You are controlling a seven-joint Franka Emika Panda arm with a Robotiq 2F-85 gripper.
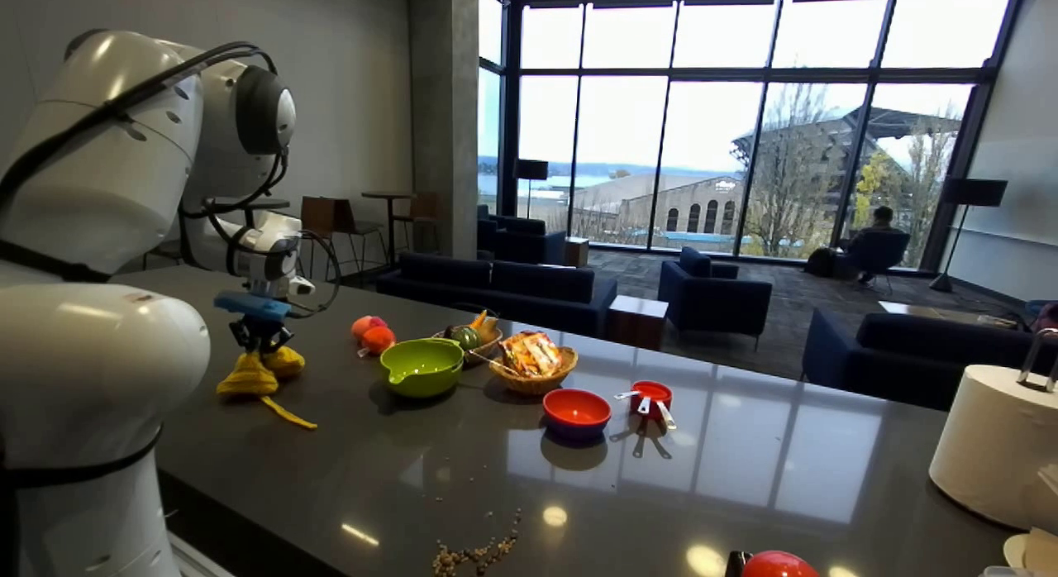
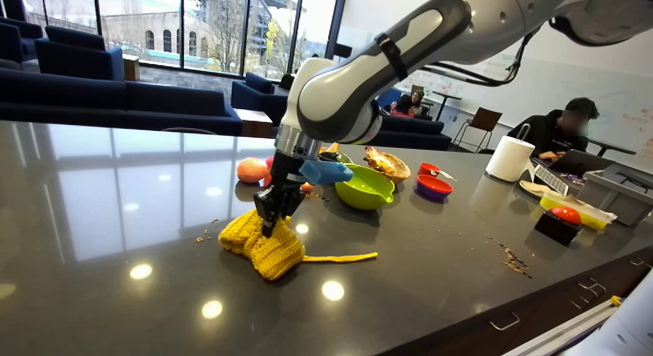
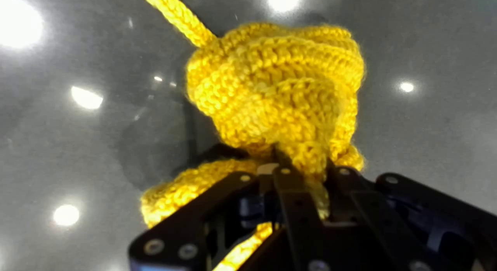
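Note:
A yellow knitted piece [image 2: 278, 251] lies bunched on the dark counter, with a thin cord trailing from it. It also shows under the arm in an exterior view [image 1: 248, 377] and fills the middle of the wrist view [image 3: 271, 84]. My gripper [image 3: 306, 160] is shut on a gathered fold of the knit, which stands up between the two fingers. The gripper points down, with its fingertips low in the knit, in both exterior views [image 2: 273, 226]. The bulk of the knit appears to rest on the counter on both sides of the fingers. The fingertips are partly hidden by the yarn.
A green spouted bowl [image 1: 417, 387] stands beside orange-red plush toys [image 1: 378, 339]. Beyond are a wicker basket [image 1: 545, 383] holding packets, a red bowl [image 1: 576, 408] and red measuring cups [image 1: 650, 393]. A paper towel roll [image 2: 510, 159] and red-button box [image 2: 558, 231] stand farther along. Crumbs [image 2: 514, 259] lie scattered.

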